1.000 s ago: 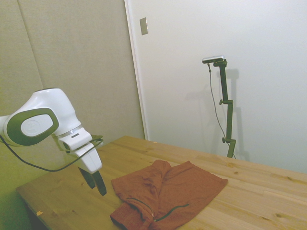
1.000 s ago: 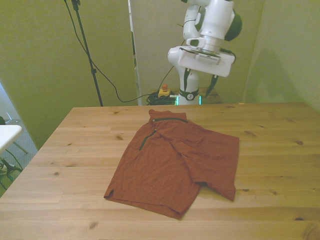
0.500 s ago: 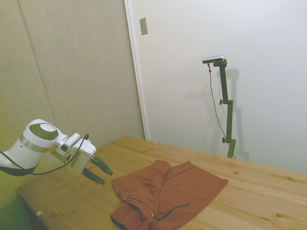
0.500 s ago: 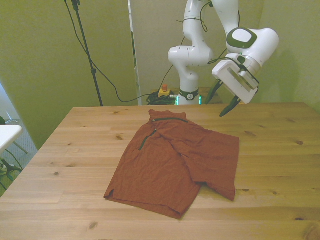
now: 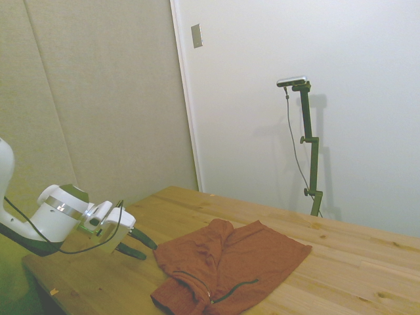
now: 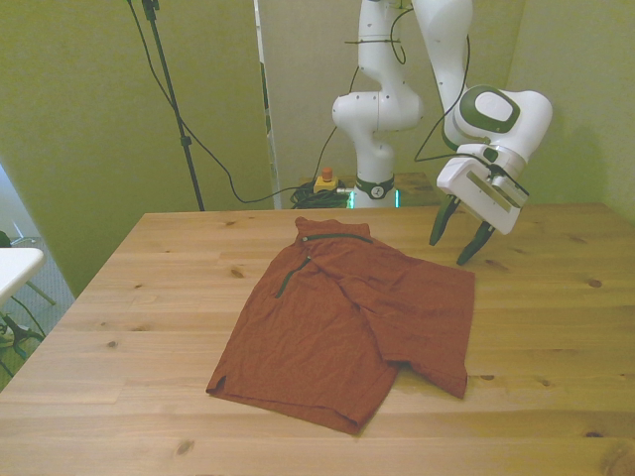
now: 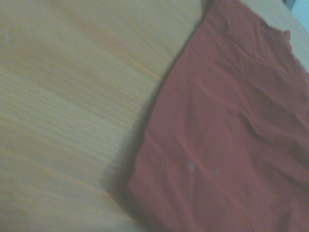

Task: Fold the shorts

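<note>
Rust-red shorts (image 6: pixel 349 329) spread flat on the wooden table (image 6: pixel 556 327), near the middle of it, with part of the fabric lapped over itself and 2 thin dark zipper lines close to the waistband at the far end, toward the robot's base. In the side view, same shorts (image 5: pixel 230 266) lying rumpled, with a raised fold along the middle. Gripper (image 6: pixel 455 245) tilted downward at the front view's right, hanging just above the table beside the far right corner of the shorts, close to the cloth but not touching it. Both dark fingers (image 6: pixel 438 225) clearly spread apart, with nothing between them. In the side view, gripper (image 5: pixel 143 247) low over the wood, just beside the left edge of the fabric, pointing toward it. In the wrist view, blurred red cloth (image 7: pixel 227 130) beside bare wood (image 7: pixel 72 106), with 1 straight edge of the shorts running across and a dark shadow along it. Black cable looping from the white arm (image 6: pixel 486 119) near the wrist.
</note>
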Robot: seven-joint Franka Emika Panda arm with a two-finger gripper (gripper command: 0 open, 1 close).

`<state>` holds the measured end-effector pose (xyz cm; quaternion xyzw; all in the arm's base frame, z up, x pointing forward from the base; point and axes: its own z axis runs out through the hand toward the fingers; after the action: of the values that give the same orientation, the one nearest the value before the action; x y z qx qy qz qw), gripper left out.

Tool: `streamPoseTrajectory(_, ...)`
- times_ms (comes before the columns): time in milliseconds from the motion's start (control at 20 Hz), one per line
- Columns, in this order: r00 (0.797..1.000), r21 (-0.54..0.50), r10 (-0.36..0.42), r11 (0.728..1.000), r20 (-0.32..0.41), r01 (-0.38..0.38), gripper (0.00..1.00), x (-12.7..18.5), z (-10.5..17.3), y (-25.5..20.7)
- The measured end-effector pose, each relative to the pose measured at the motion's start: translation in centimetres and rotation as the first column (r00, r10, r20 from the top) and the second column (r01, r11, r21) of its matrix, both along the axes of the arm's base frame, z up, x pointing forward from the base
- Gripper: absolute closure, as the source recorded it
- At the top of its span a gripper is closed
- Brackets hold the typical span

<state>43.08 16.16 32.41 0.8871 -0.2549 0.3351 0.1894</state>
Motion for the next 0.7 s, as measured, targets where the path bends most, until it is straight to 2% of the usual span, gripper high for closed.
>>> streamPoseTrajectory(200, 0.999, 0.062, 0.014, 0.998, -0.036, -0.012, 0.00, 1.2, 0.7, -1.1)
streamPoseTrajectory(700, 0.996, 0.107, -0.051, 0.993, -0.069, 0.058, 0.00, 4.0, 2.5, -6.9)
